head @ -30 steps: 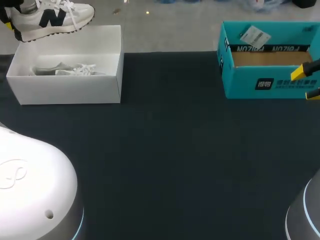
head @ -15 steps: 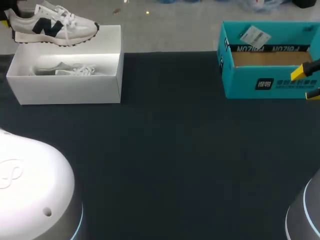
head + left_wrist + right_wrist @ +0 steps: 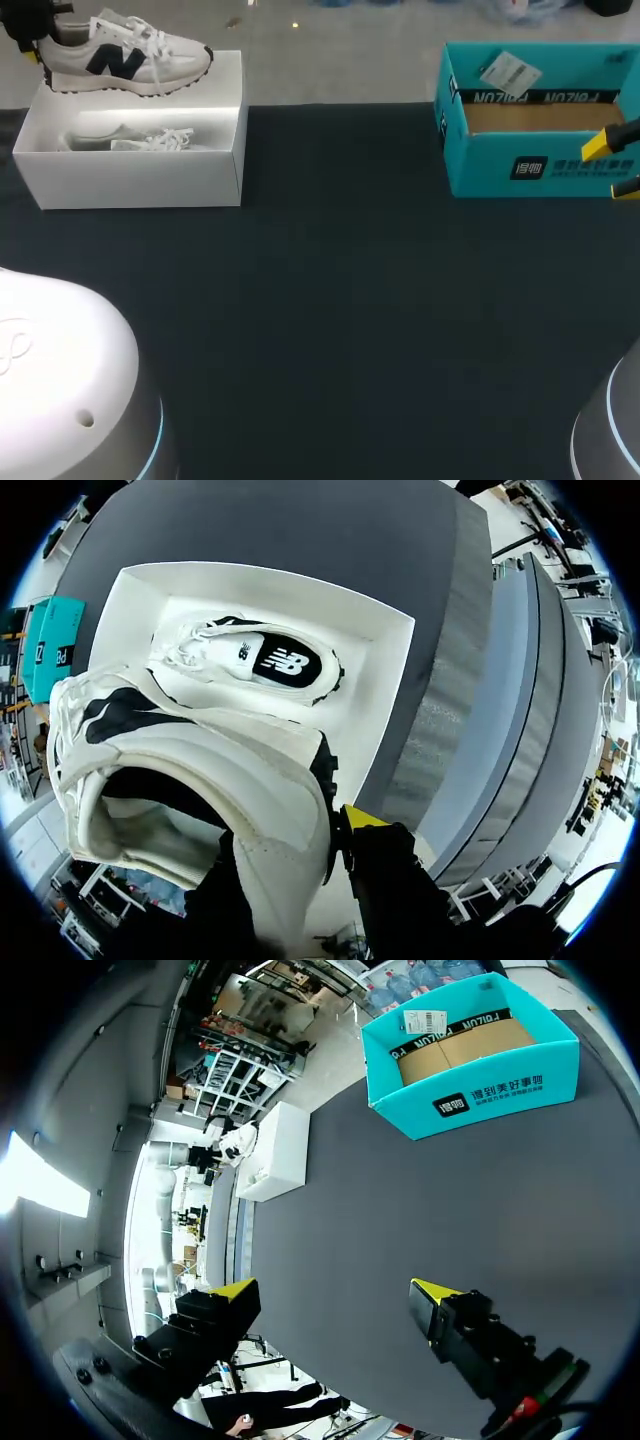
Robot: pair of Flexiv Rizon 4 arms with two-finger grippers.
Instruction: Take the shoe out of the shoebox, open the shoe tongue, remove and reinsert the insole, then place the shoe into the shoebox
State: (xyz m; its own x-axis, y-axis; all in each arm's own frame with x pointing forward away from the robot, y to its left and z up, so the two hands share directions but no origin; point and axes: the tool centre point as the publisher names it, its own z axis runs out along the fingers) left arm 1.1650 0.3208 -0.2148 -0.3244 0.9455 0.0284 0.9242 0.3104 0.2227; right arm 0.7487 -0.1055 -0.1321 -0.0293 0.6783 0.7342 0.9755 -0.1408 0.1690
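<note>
My left gripper [image 3: 35, 42] holds a white sneaker with a dark logo [image 3: 128, 62] by its heel, in the air over the back rim of the white shoebox [image 3: 130, 180]. In the left wrist view the heel collar of the sneaker [image 3: 200, 770] sits between the fingers of the left gripper [image 3: 290, 852], one yellow fingertip [image 3: 360, 817] showing beside it. A second sneaker [image 3: 250, 660] lies upright inside the shoebox [image 3: 385, 695]. My right gripper [image 3: 330, 1295] stands open over bare table, at the right edge next to the teal box.
A teal cardboard box [image 3: 540, 120], open-topped, stands at the back right with a label and brown card inside. The dark table mat [image 3: 340, 320] spreads between the two boxes. Both arm bases rise at the near corners.
The left gripper has carried the sneaker to the right and levelled it from a toe-up tilt. The right arm has stayed where it was.
</note>
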